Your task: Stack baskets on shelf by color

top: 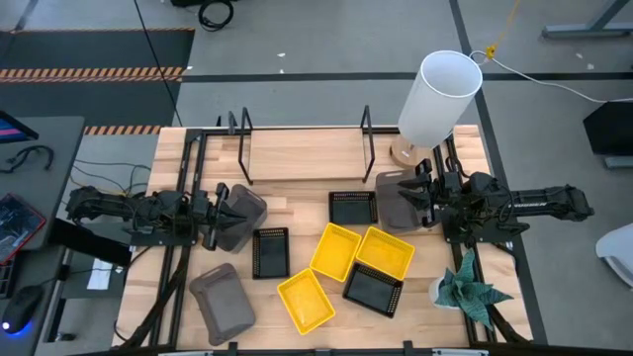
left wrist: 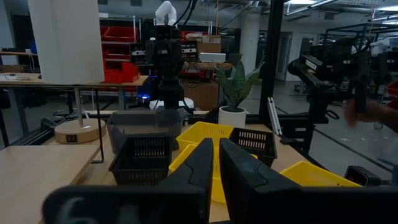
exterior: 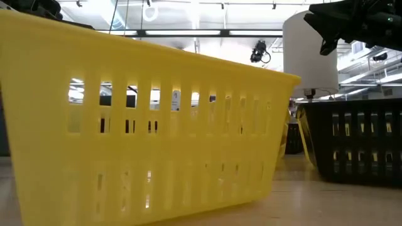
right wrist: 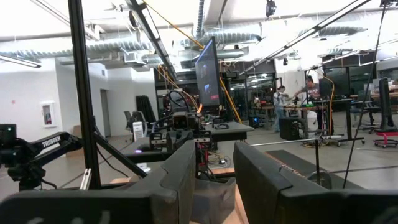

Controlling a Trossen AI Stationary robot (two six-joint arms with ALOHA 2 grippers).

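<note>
Overhead, the left gripper hovered over the rim of a deep gray plastic basket with rounded corners, and the right gripper hovered over a second gray basket just beside the lamp base; both baskets sat on the tabletop in front of the light wooden shelf board with black end loops, which held nothing. This view also showed the third gray basket, three yellow baskets and three black perforated baskets scattered between the arms. The low view was filled by one yellow slotted wall. The left wrist view showed its fingers nearly together.
</note>
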